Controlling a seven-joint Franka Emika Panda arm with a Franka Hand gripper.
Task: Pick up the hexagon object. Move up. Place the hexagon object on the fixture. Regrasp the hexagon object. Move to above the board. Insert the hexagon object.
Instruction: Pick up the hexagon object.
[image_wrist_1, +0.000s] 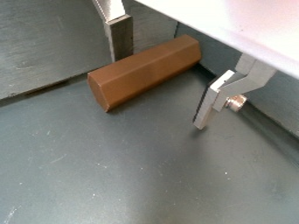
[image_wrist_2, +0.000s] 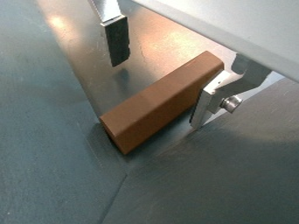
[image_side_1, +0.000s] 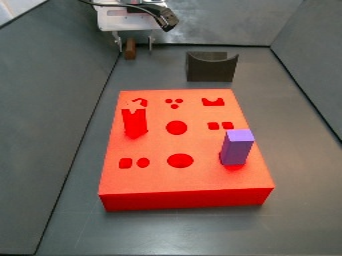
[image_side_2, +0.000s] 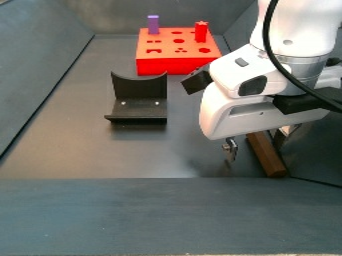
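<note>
Low by the wall, gripper fingers spread, straddling hexagon object, fixture well apart

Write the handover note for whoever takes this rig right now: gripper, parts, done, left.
Gripper: open, down at the floor by the bin wall, fingers either side of the hexagon object, not closed on it.
Hexagon object: lying flat on the floor against the wall, not lifted.
Fixture: empty, standing on the floor beyond the board.
Board: red peg and purple block stand on it; other holes open.
Done: approach only.
Left: grasp, lift, place on fixture, regrasp, move above board, insert.
</note>
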